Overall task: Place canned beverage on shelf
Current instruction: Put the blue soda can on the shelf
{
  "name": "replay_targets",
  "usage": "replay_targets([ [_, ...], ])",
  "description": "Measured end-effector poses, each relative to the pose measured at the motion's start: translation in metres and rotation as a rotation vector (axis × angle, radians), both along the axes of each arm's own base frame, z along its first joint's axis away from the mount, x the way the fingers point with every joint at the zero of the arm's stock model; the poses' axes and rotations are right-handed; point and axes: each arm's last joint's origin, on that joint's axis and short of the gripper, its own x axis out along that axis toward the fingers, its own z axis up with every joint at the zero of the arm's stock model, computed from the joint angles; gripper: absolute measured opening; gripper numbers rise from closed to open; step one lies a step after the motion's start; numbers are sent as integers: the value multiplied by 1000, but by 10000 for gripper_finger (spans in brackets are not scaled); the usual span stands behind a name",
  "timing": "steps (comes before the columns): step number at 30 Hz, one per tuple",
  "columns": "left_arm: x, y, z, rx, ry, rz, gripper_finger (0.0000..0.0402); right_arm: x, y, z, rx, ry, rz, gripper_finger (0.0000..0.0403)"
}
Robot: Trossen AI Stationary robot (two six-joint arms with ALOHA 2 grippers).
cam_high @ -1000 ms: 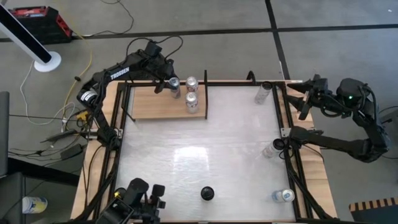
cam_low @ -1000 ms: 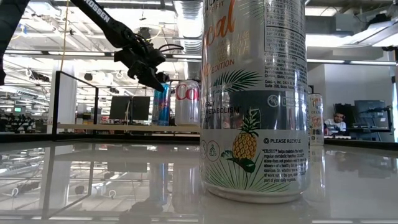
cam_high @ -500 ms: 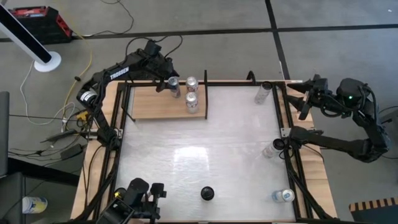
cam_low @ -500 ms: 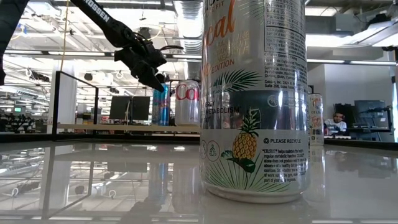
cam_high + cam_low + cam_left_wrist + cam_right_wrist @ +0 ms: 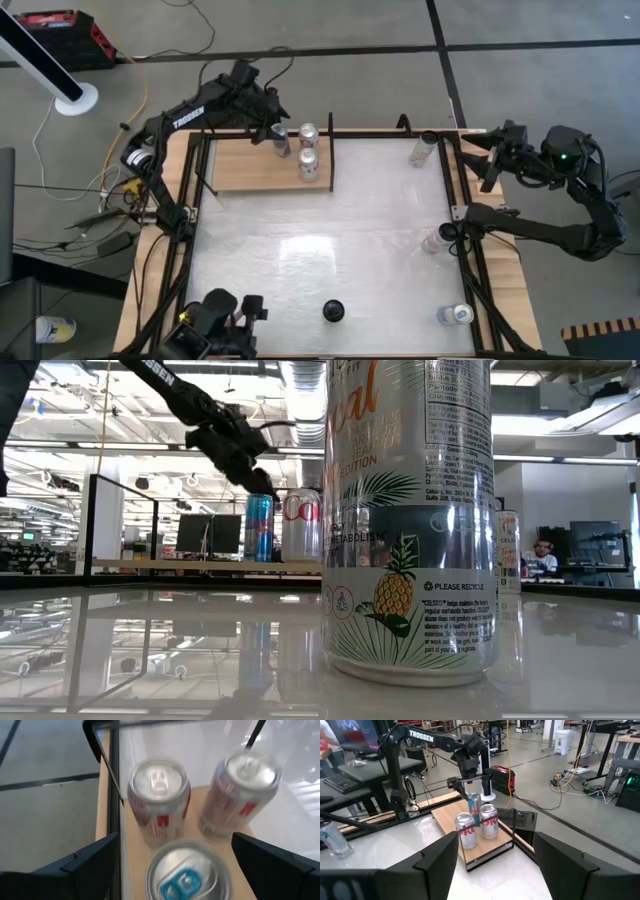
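In the upper left of the high view, the left end effector [image 5: 270,131] hangs just above a blue can [image 5: 281,142] standing upright on the shelf [image 5: 240,165], its fingers spread wide on either side and holding nothing. Two silver-and-red cans [image 5: 309,165] stand just beside the blue one on the same wooden panel. At the right edge, the right end effector [image 5: 490,160] waits off the counter [image 5: 330,250], fingers apart and empty.
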Motion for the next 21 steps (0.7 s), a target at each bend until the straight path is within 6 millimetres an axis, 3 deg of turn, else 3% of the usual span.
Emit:
replay_targets([
  [8,-2,-20,62,56,-64,0,366,11,-6,0,57,7,-6,283],
  [12,-14,-46,99,-3,-128,53,366,23,-12,5,41,-8,-4,283],
  [15,-22,-72,112,-64,-167,61,366,41,-22,6,14,-16,0,283],
  [17,-24,-88,116,-49,-185,26,366,63,-33,-4,-32,7,31,283],
  [21,-21,-120,125,-38,-245,-11,366,105,-50,-49,-129,28,124,281],
])
